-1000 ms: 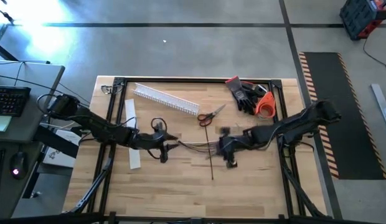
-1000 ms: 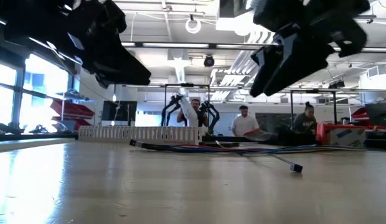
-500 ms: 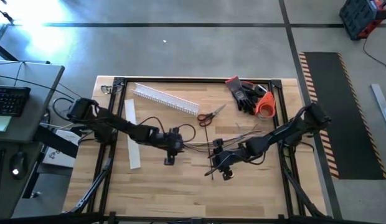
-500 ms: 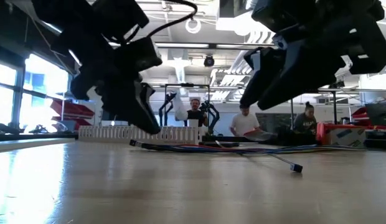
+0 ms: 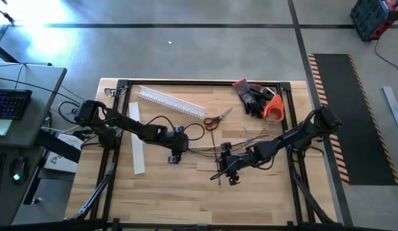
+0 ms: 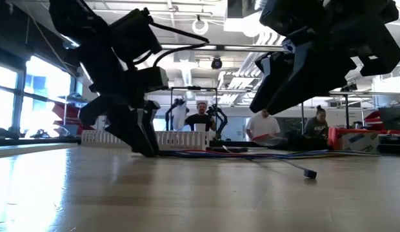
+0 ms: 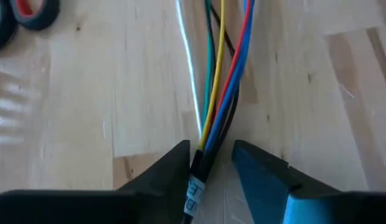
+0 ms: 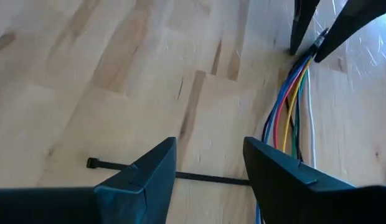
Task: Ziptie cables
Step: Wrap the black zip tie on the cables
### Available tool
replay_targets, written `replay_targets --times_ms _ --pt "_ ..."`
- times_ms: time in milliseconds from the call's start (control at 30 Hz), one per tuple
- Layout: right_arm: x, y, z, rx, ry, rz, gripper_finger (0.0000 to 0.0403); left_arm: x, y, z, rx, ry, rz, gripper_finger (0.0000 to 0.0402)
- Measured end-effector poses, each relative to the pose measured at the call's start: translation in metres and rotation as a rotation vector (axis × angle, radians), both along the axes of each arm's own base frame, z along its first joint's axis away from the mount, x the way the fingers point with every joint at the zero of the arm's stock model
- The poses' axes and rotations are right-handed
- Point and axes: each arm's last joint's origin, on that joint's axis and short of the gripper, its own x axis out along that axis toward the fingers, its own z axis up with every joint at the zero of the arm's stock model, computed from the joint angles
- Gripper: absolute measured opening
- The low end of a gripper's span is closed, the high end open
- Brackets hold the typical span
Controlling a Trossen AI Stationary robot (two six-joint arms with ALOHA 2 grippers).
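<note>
Cables (image 5: 202, 149) were not tied yet, as far as I could judge: the bundle of coloured wires lay loose across the middle of the table (image 5: 263, 192), fanning apart toward its right end, and the black ziptie (image 8: 168, 175) rested flat on the wood under them, not looped around anything. So the gathering had only begun, and threading and cinching the tie all looked to be left.

From above, the left tool (image 5: 175, 154) was down at the bundle's left end, at about nine o'clock from the table's centre. Its wrist view showed the two fingers spread, one on each side of the labelled end of the wires, low at the wood, with a gap on the right-hand side, so it straddled them without pinching. The arm reached in long and low from the table's left edge.

The right tool (image 5: 228, 168) hung over the wood near six o'clock from the middle of the bundle, fingers (image 8: 146, 177) held apart and holding nothing, with the ziptie lying on the table beneath them. Its arm stretched in from the right edge, elbow bent.

Scissors (image 5: 216, 119), gloves (image 5: 251, 96) and the white slotted duct (image 5: 170, 101) lay off toward twelve o'clock, well apart from both tools.
</note>
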Motion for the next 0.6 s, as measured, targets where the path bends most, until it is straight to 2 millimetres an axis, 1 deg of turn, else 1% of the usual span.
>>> replay_targets --times_ms 67,167,200,333,433,533,600 --pt "0.000 0.000 0.000 0.004 0.000 0.004 0.0176 -0.002 -0.003 0.001 0.014 0.015 -0.010 0.0076" --pt "0.000 0.001 0.000 0.020 -0.001 0.019 0.0176 -0.007 -0.009 0.004 0.044 0.046 -0.027 0.0021" --pt "0.001 0.002 0.001 0.027 -0.016 0.020 0.0176 -0.010 -0.011 0.004 0.054 0.060 -0.027 0.0012" --pt "0.011 0.007 0.003 0.074 -0.118 0.062 0.0176 -0.018 -0.015 0.007 0.078 0.115 -0.044 0.0017" --pt "0.018 0.009 0.002 0.064 -0.179 0.094 0.0176 -0.023 -0.020 0.007 0.106 0.161 -0.081 0.0009" --pt "0.020 0.010 -0.002 0.040 -0.189 0.110 0.0176 -0.029 -0.023 0.005 0.132 0.218 -0.105 0.0005" --pt "0.020 0.009 -0.005 0.023 -0.177 0.115 0.0176 -0.031 -0.025 0.005 0.152 0.232 -0.099 0.0011"
